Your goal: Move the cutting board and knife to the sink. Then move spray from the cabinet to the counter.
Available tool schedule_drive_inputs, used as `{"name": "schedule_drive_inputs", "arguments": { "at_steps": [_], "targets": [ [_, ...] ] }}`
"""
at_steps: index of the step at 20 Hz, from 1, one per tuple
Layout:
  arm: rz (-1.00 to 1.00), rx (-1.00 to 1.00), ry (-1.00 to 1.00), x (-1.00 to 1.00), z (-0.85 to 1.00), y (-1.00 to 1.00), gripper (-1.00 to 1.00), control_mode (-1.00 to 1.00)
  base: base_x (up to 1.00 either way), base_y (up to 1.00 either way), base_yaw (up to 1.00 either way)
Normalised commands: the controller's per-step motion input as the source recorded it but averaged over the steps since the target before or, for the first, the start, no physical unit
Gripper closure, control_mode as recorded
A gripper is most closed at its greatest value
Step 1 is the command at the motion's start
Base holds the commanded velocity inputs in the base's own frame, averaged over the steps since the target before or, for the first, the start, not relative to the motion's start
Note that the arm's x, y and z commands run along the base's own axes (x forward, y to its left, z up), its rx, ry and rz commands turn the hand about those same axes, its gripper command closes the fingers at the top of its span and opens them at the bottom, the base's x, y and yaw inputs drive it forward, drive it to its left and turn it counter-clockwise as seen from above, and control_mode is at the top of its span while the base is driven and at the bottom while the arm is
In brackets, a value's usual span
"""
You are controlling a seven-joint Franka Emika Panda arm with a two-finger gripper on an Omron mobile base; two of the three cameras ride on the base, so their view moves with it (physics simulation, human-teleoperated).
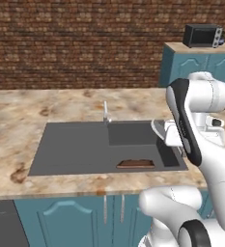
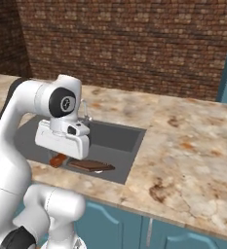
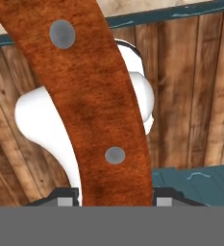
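Two of the task's things are at the sink (image 1: 70, 144), and you are in the second half of the first step: the cutting board (image 1: 135, 164) lies flat on the basin floor at the near right corner, and the knife (image 3: 99, 96) is clamped in the jaws above the basin, near the board. The jaws stand at about half their width, gripping the handle from both sides. In the hand view the handle is a broad, gently curved, reddish-brown wooden bar set with two flat grey rivets. In the left base view the wide, pale silver blade juts from the hand. The board is a dark brown rectangle with a raised rim. The sink is a matte dark grey, straight-walled basin with a slim metal faucet (image 1: 105, 113) at its back edge, sunk into a mottled beige stone desk (image 1: 17, 111). Your next move, in my judgement, is to lower the knife into the basin, release it beside the board rather than on the rim, then withdraw and turn to the spray.
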Motion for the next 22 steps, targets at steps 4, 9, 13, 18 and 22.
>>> {"name": "schedule_drive_inputs", "arguments": {
  "at_steps": [4, 9, 13, 18, 22],
  "targets": [
    [-0.02, 0.0, 0.05, 0.13, 0.0, 0.07, 1.0, -1.0, 0.27, 0.11, -0.03],
    [-0.06, -0.04, 0.26, 0.69, 0.0, 0.34, 1.0, -1.0, 0.0, 0.0, 0.0],
    [-0.02, -0.03, 0.21, 0.78, 0.0, 0.35, 1.0, -1.0, 0.0, 0.0, 0.0],
    [0.0, 0.0, 0.03, 0.6, -0.29, 0.01, 1.0, -1.0, 0.0, 0.0, 0.0],
    [0.0, -0.02, 0.0, 0.58, -1.0, 0.0, 1.0, -1.0, 0.0, 0.0, 0.0]
  ]
}}
